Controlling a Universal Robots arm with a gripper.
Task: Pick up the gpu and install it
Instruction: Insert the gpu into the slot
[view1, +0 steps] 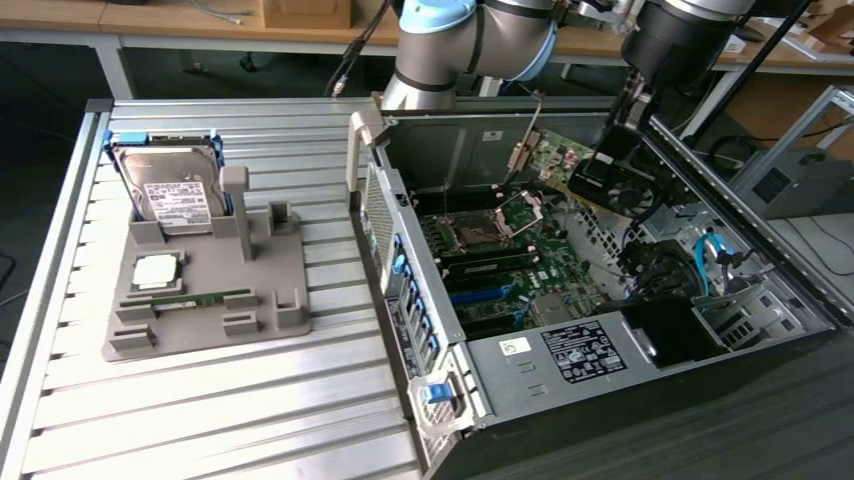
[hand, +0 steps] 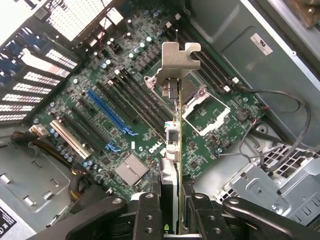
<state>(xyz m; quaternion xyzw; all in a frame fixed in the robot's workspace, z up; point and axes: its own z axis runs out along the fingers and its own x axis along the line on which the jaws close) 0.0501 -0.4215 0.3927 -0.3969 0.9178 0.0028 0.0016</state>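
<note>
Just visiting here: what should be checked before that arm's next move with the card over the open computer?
1. The gripper is shut on the gpu: ok.
2. The gpu is over the motherboard inside the open computer case: ok.
3. The gpu is seated in a slot: not ok, it hangs above the board.
4. The blue slot is free of cards: ok.
5. The gpu is lined up with its slot: cannot tell.

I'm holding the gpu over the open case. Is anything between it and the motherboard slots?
Nothing visible does. The gpu, gripped edge-on by the gripper, hangs over bare motherboard; the loose cables lie well off to one side of the card.
</note>
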